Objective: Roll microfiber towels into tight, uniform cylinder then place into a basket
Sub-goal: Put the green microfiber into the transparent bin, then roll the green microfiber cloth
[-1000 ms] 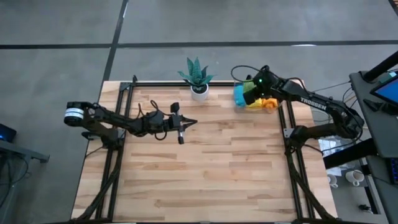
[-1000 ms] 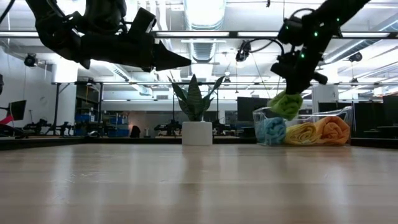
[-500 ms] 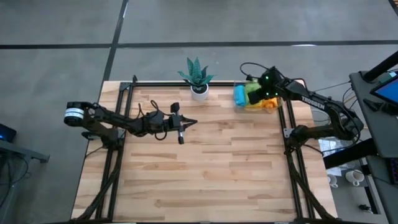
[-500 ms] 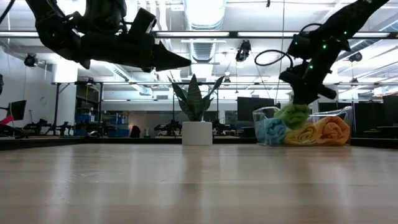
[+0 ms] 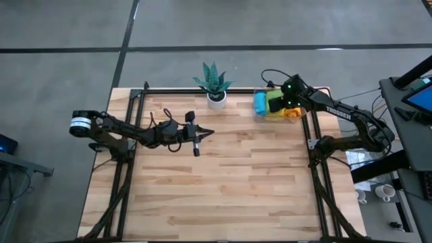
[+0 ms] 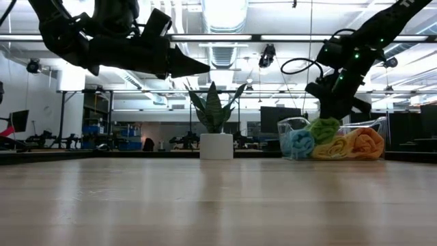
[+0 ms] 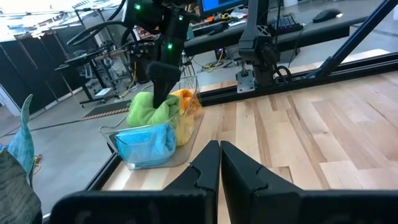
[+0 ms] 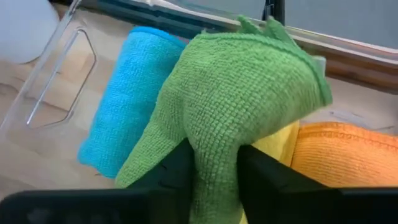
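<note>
Your right pincer (image 8: 211,171) is down in the basket (image 7: 134,158) at the table's far right corner, about one o'clock from the table middle in the high view. Its fingers press lightly on a fold of the green towel (image 8: 249,106), with only a narrow gap between them. The green towel lies on top of the others, between the blue towel (image 8: 124,99) and the orange towel (image 8: 339,162), with the yellow towel (image 8: 280,146) under it.

I judge the task nearly finished: four towels are in the basket and no other towel shows on the table (image 5: 236,182). What remains is to let go and lift out. The green roll looks looser than the blue one, with a corner sticking up.

The towels are soft, with a fine looped weave. The basket is clear hard plastic with rounded corners.

Your left pincer (image 5: 200,134) waits closed and empty above the table, close to its middle.
</note>
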{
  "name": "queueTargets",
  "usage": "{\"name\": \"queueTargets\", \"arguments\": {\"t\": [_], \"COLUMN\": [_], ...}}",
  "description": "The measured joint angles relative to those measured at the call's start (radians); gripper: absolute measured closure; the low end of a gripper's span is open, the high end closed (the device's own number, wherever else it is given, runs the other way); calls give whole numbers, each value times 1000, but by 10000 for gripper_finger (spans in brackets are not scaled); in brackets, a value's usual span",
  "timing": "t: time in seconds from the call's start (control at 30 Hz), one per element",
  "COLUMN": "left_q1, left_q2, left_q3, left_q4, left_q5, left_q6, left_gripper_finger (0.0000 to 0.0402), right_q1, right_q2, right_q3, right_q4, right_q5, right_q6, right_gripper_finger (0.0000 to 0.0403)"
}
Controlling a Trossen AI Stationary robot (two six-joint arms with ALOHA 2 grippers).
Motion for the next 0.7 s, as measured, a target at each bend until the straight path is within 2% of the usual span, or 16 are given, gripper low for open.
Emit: {"name": "queueTargets", "arguments": {"t": [0.2, 0.33, 0.47, 0.7], "left_q1": [0, 0, 0, 1], "left_q2": [0, 0, 0, 0], "left_q3": [1, 0, 0, -1], "left_q4": [1, 1, -2, -5], "left_q5": [0, 0, 0, 0], "left_q6": [0, 0, 0, 0], "left_gripper_finger": [402, 402, 402, 402], "right_q1": [0, 0, 0, 0], "right_q2": [0, 0, -2, -9], "right_q3": [0, 8, 60, 152], "right_q4": [0, -21, -99, -185], "right_q5": [28, 113, 253, 260], "right_q6": [12, -10, -15, -51], "right_gripper_finger": [247, 213, 206, 205]}}
